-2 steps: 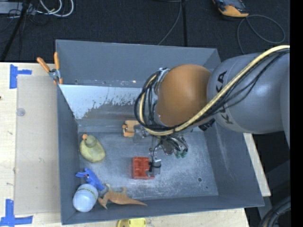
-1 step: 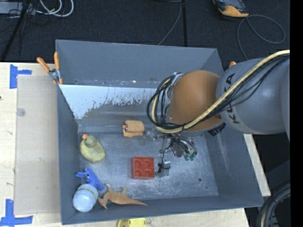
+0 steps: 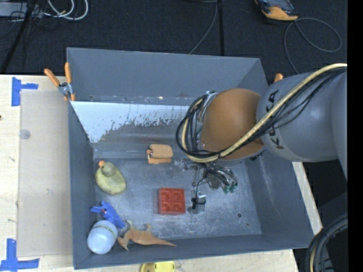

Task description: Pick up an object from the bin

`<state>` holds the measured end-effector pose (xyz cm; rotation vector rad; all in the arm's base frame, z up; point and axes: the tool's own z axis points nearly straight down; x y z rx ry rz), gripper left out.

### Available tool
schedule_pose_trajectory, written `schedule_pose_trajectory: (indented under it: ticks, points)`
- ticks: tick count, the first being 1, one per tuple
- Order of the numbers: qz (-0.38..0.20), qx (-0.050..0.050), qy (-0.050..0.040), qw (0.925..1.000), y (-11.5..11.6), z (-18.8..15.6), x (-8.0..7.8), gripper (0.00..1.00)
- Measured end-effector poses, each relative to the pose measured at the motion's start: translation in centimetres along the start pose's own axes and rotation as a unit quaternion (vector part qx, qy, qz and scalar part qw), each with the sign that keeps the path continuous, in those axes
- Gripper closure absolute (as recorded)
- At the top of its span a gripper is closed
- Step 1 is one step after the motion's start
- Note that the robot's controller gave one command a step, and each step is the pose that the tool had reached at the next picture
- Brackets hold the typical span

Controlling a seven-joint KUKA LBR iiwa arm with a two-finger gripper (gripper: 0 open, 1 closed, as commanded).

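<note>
Gripper [image 3: 196, 204]: frame centre, low, just right of red square block [image 3: 171, 201]; opening and hold cannot be told;
Lower left: yellow duck [image 3: 110, 179]; white bottle [image 3: 102, 237]; tan lizard [image 3: 144, 239]

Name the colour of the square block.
The square block is red, seen in the camera view.

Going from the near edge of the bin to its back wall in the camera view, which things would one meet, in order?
tan toy lizard → red square block → yellow toy duck → tan toy bread roll. The white bottle lies level with the lizard, so it is left out.
</note>
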<state>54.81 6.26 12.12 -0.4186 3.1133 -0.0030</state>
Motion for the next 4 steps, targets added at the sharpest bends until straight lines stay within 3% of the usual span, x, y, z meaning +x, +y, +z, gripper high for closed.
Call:
schedule_pose_trajectory:
  ticks: [1, 2, 4]
  points:
    - [-0.068, -0.001, -0.0006, 0.9977, 1.9, 3.6, -0.7, 0.0]
    - [-0.127, -0.001, 0.0017, 0.9919, 1.8, 4.9, -0.6, 1.0]
    - [-0.146, 0.0, 0.0022, 0.9893, 1.9, 4.1, -0.8, 1.0]
